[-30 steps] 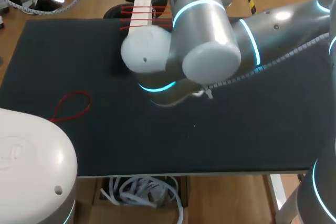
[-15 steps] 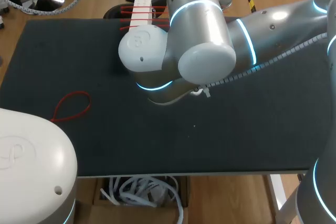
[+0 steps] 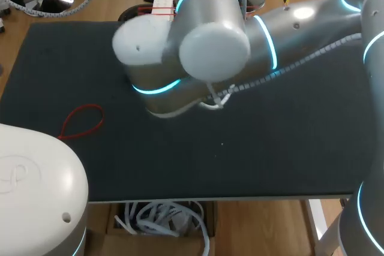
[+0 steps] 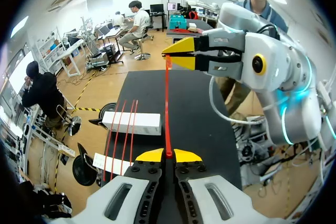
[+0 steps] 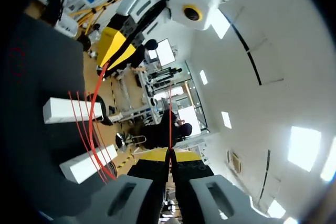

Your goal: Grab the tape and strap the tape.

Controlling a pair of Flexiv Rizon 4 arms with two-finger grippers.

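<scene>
Black worktop (image 3: 288,148). Right arm (image 3: 210,40) enters from 3 o'clock, its elbow over the 11 o'clock area. Left arm (image 3: 30,178) sits at 8 o'clock. White blocks (image 4: 131,123) lie at the 12 o'clock edge, crossed by red strands. Left claw (image 4: 168,155) and right claw (image 5: 169,153) are each closed on the red tape (image 4: 167,103) spanning between them. Red loop (image 3: 83,121) lies at 9 o'clock.
</scene>
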